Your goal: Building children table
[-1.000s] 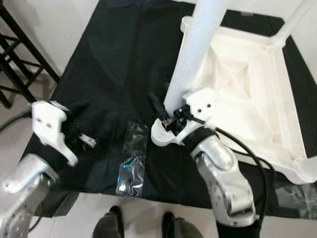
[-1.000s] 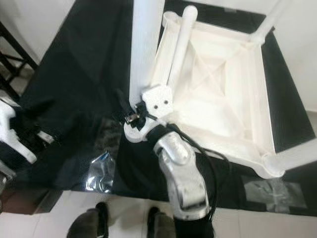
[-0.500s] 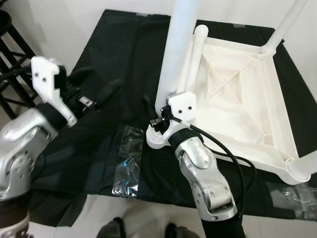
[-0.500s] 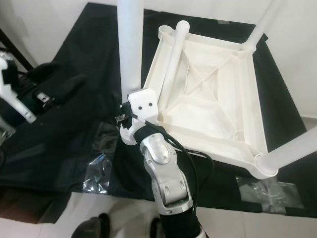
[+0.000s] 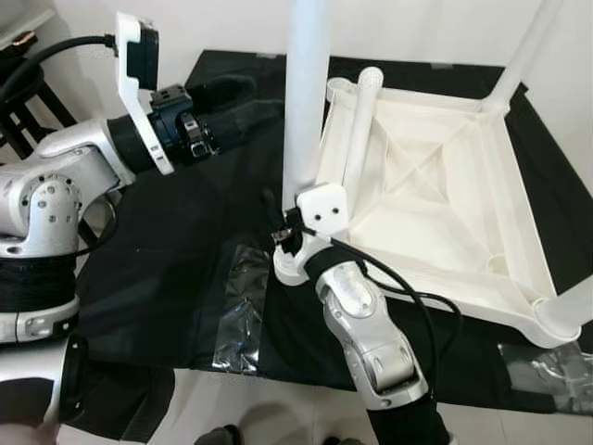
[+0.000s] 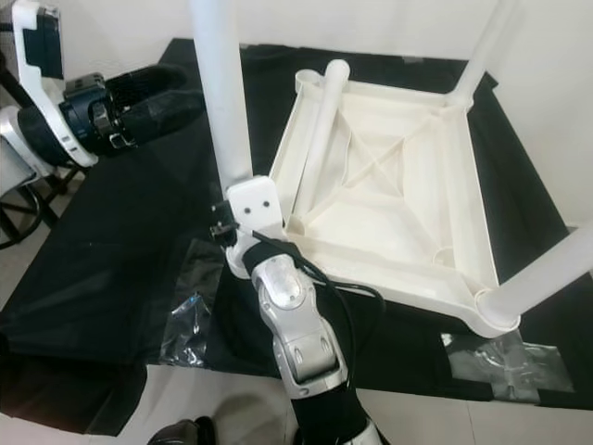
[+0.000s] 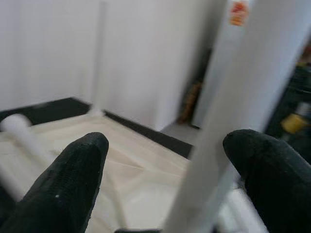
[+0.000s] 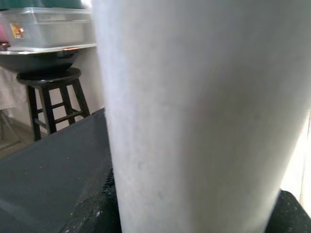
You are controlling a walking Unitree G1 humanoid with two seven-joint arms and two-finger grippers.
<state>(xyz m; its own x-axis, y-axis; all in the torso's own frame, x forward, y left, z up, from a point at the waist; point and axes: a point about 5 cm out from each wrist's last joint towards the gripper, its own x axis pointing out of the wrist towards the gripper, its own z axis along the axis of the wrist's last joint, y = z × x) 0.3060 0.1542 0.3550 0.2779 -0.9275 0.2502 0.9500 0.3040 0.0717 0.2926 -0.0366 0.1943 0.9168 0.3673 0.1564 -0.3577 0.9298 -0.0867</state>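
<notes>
The white children's table (image 5: 417, 93) lies upside down on a black cloth. One white leg (image 5: 306, 93) stands upright at its near-left corner. My right gripper (image 5: 289, 234) is shut on this leg just above its base; in the right wrist view the leg (image 8: 194, 107) sits between the black fingers (image 8: 92, 213). My left gripper (image 5: 259, 97) is raised to the left of the leg, open, pointing at it. In the left wrist view the leg (image 7: 228, 121) stands between and beyond the spread fingertips (image 7: 77, 170). A loose leg (image 5: 357, 130) lies inside the upturned top.
Two more legs rise from the far-right (image 5: 528, 46) and near-right (image 5: 574, 311) corners. Clear plastic wrap (image 5: 241, 306) lies on the black cloth (image 5: 185, 241) near the front edge, more at the right (image 5: 547, 362). A black stool (image 8: 48, 92) stands off to the left.
My left arm has risen from low beside the cloth and now reaches toward the upright leg. The right gripper keeps its hold on the leg. The camera has shifted.
</notes>
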